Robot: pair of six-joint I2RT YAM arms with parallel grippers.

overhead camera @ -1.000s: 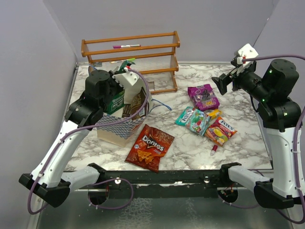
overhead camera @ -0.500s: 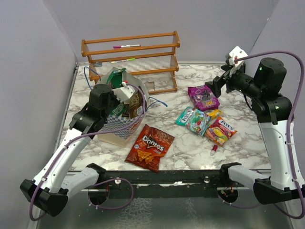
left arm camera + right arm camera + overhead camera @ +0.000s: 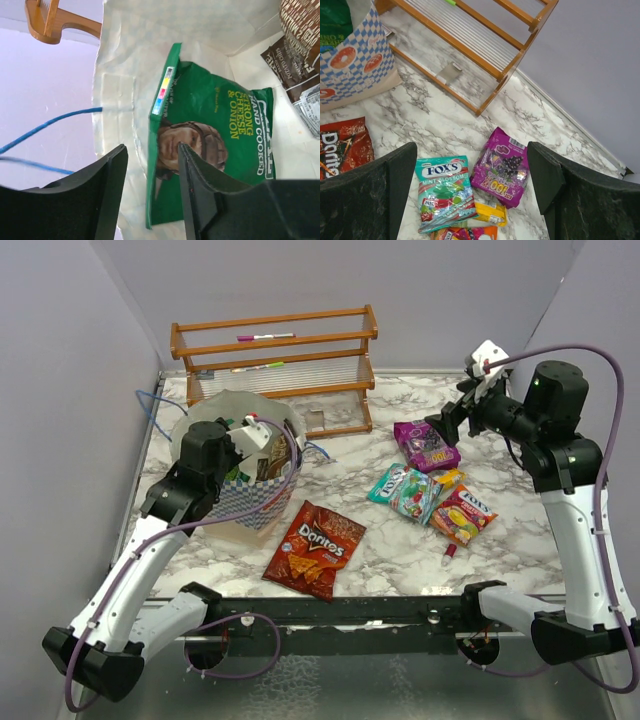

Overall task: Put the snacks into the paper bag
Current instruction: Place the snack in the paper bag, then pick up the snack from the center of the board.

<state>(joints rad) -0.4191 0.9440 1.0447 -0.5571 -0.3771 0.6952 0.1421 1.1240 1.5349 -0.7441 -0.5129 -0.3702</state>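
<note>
The blue-and-white checkered paper bag (image 3: 262,502) stands upright at the left with its mouth wide. My left gripper (image 3: 252,443) (image 3: 151,147) is at that mouth, jaws apart, gripping nothing. The green chip packet (image 3: 220,130) lies loose inside on the white lining, with a brown packet (image 3: 295,45) beside it. The red Doritos packet (image 3: 315,548) lies in front of the bag. To the right lie the magenta (image 3: 428,443), teal (image 3: 403,490) and red-yellow (image 3: 463,514) candy packs. My right gripper (image 3: 452,422) (image 3: 471,150) hovers open, high over the magenta pack (image 3: 502,167) and the teal pack (image 3: 442,192).
A wooden rack (image 3: 275,355) stands along the back wall, just behind the bag. A small yellow pack (image 3: 447,479) lies among the candies. A tiny red-pink object (image 3: 449,554) lies near the front right. One of the bag's blue string handles (image 3: 150,405) sticks out to the left, the other to the right.
My left gripper has opened and let go of the green packet inside the bag. The bag's mouth has spread wider and its handle swung left. The right arm shifted left and lower.
</note>
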